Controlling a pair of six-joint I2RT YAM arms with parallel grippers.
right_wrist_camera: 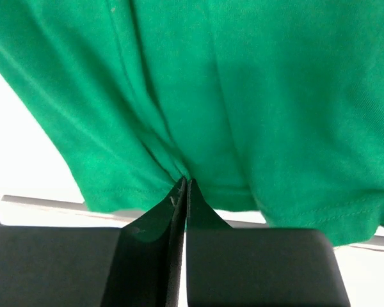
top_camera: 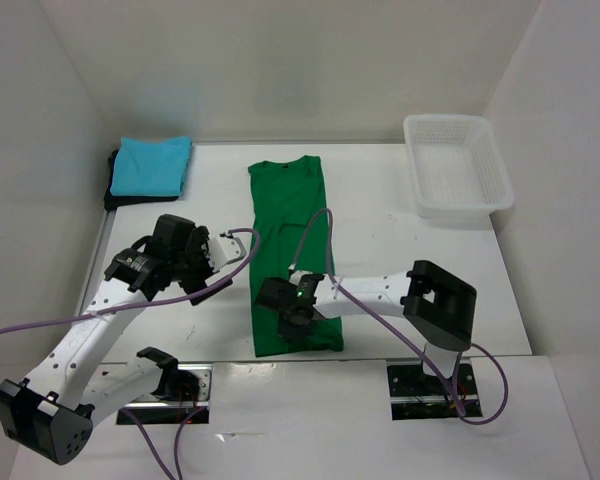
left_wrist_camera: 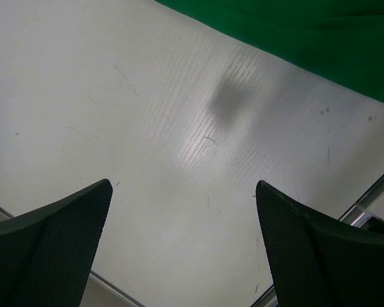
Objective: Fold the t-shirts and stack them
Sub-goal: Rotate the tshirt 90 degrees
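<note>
A bright green t-shirt [top_camera: 291, 240] lies folded lengthwise in a long strip down the middle of the table, collar at the far end. My right gripper [top_camera: 292, 318] sits on its near hem, shut on the cloth; in the right wrist view the green t-shirt [right_wrist_camera: 243, 96] bunches into folds at the pinched fingertips [right_wrist_camera: 179, 190]. At the far left a folded turquoise t-shirt [top_camera: 152, 164] rests on a black t-shirt [top_camera: 112, 190]. My left gripper [top_camera: 223, 250] hovers open left of the green strip, above bare table [left_wrist_camera: 179, 160], with the green t-shirt's edge [left_wrist_camera: 320, 38] beyond it.
A white mesh basket [top_camera: 456, 165] stands at the far right corner. White walls enclose the table on three sides. The table's near edge [top_camera: 380, 357] runs just in front of the green shirt's hem, with both arm bases below it.
</note>
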